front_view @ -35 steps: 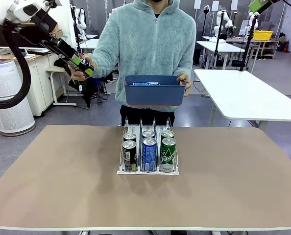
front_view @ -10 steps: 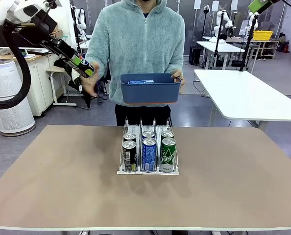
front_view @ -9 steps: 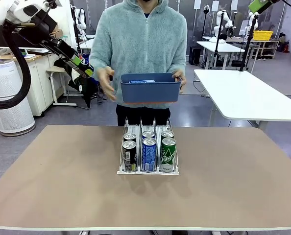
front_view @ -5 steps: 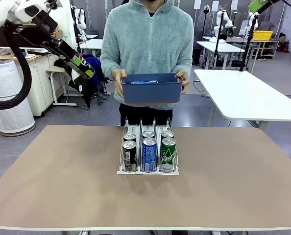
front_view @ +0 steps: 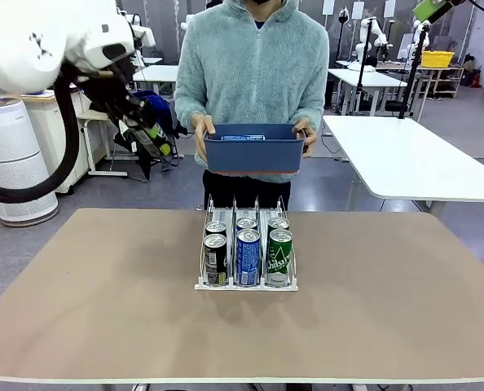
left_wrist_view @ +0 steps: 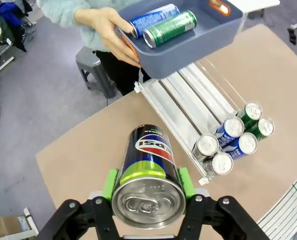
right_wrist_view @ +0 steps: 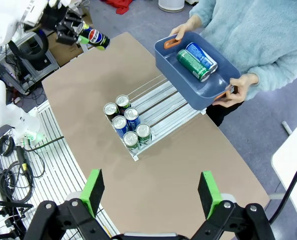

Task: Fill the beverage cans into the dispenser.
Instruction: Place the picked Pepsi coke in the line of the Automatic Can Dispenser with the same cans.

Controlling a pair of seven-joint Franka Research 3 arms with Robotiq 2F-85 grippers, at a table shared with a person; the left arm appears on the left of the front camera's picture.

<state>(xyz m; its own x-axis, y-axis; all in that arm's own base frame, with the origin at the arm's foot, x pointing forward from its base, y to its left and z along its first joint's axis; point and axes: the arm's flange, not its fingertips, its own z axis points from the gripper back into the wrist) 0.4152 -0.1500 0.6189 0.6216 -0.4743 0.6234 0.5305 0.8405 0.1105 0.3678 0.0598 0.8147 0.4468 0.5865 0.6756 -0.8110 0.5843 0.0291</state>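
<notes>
dark can (left_wrist_view: 148, 152) sits clamped between left tool's (left_wrist_view: 147, 181) green pads (left_wrist_view: 110, 184), seemingly tilted.

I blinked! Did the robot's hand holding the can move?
Yes. The left hand with its can came down and right, nearer the dispenser.

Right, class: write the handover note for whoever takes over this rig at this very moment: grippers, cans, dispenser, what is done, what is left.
Left gripper: shut on a black Pepsi can, raised to the left of the person.
Right gripper: open, empty, high over the table.
Dispenser: mid-table, six cans at its front, two per lane: dark grey, blue, green.
The person's hands hold a dark blue bin behind the dispenser; a blue can and a green can lie in it.
Done: six cans loaded.
Left: the Pepsi can, then the two in the bin.
</notes>
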